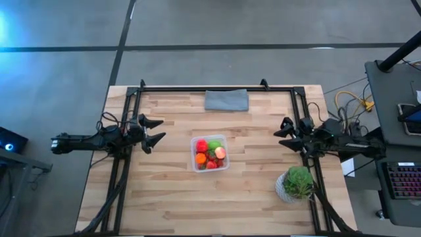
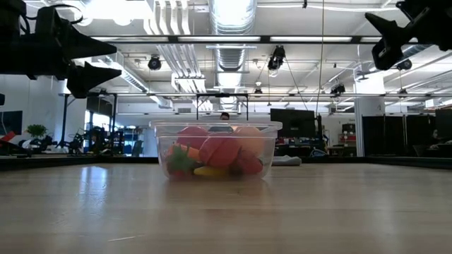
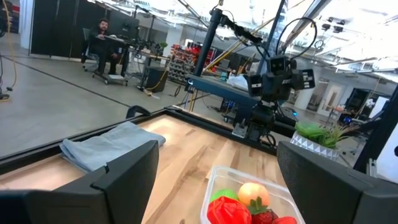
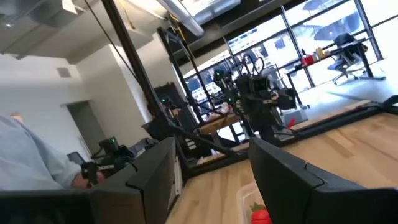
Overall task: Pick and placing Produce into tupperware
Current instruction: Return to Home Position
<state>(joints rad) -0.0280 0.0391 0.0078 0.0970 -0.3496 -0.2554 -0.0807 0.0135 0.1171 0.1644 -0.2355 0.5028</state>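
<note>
The left gripper [image 1: 156, 130] and right gripper [image 1: 282, 128] both hang spread and empty, well apart from the clear box [image 1: 209, 137] midway between them, seemingly because all the toy fruit [image 1: 210, 154] already sits inside it.

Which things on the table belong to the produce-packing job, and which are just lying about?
Job: tupperware, mid-table; produce, all inside it; left gripper and right gripper, open, raised at the table's sides.
Lying about: grey cloth at the far edge; potted plant near the right arm.
</note>
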